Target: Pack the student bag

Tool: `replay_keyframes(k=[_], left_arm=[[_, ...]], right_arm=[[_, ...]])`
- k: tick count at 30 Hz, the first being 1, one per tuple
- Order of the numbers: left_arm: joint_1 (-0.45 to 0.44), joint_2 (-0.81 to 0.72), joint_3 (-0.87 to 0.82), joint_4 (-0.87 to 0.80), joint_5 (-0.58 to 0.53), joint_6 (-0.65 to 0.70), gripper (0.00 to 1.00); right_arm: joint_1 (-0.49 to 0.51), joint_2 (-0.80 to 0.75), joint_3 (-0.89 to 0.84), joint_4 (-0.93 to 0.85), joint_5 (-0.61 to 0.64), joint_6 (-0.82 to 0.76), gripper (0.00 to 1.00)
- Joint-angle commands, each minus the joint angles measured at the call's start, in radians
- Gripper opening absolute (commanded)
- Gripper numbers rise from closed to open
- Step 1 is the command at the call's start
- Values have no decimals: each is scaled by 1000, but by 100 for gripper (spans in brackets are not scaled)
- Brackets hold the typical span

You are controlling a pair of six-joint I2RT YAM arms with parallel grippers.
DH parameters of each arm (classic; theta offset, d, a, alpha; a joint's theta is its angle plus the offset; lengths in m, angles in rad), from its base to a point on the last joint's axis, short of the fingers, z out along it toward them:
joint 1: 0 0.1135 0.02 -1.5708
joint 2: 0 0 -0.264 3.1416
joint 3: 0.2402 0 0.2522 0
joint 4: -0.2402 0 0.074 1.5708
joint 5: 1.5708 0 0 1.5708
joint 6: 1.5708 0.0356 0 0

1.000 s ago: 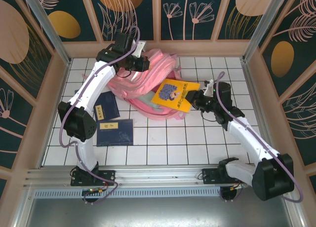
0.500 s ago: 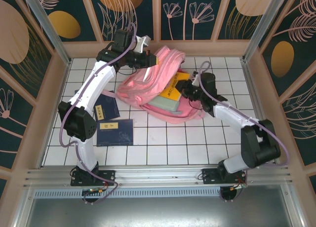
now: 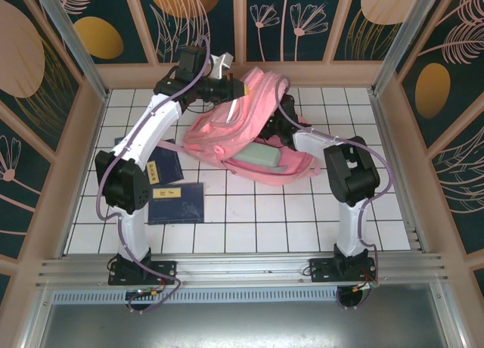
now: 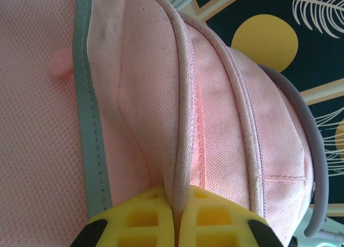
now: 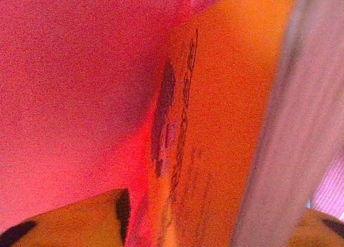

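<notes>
The student bag (image 3: 227, 125), big and pink, lies at the back of the tiled table with its top lifted. My left gripper (image 4: 177, 196) is shut on a piped pink seam of the student bag (image 4: 226, 123), the fabric pinched between the yellow fingers (image 4: 134, 220). It holds the bag's upper edge up at the rear, where the left gripper (image 3: 236, 91) meets it. My right arm reaches into the bag's mouth. Inside, the right gripper (image 5: 215, 215) stands open, its jaws wide apart around a yellow book (image 5: 226, 96) that leans against the pink lining (image 5: 80, 70).
Two dark blue books (image 3: 178, 203) (image 3: 162, 163) lie on the tiles left of the bag. A pale green flat item (image 3: 261, 155) lies inside the bag's open mouth. The cage's frame and patterned walls close in the back and sides.
The right gripper carried the yellow book from above the bag into its mouth and its jaws spread. The left gripper lifted the bag's top edge higher.
</notes>
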Motion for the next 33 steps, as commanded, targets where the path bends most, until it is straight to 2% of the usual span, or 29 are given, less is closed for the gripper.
replay_keyframes(k=[1, 5, 11, 13, 15, 17, 20, 23, 26, 28, 30, 33], left_arm=[[1, -20, 50, 214, 57, -16, 0], [30, -18, 19, 257, 50, -61, 0], [71, 0, -20, 344, 47, -124, 0], [72, 27, -3, 343, 45, -126, 0], [73, 57, 12, 340, 43, -134, 0], [71, 72, 14, 321, 14, -122, 15], [56, 87, 5, 295, 7, -103, 24], [23, 82, 8, 225, -38, -59, 48], [16, -2, -26, 158, -124, -12, 57], [23, -110, -96, 114, -244, 18, 59], [47, -250, -221, 80, -384, 27, 60], [119, -524, -532, 136, -487, -33, 69]], right_arm=[[-7, -58, 32, -7, 28, -32, 63], [-28, -195, -20, -108, 127, -126, 72], [-86, -393, -170, -173, 182, -187, 72], [-98, -450, -202, -230, 240, -211, 72], [-100, -515, -227, -304, 349, -238, 72], [-101, -586, -264, -358, 459, -239, 71], [-105, -697, -327, -423, 615, -230, 69], [-96, -812, -387, -457, 729, -231, 68], [-56, -895, -417, -441, 727, -295, 68], [-9, -920, -418, -395, 614, -386, 68], [56, -909, -400, -385, 537, -441, 68], [131, -846, -390, -346, 321, -496, 67]])
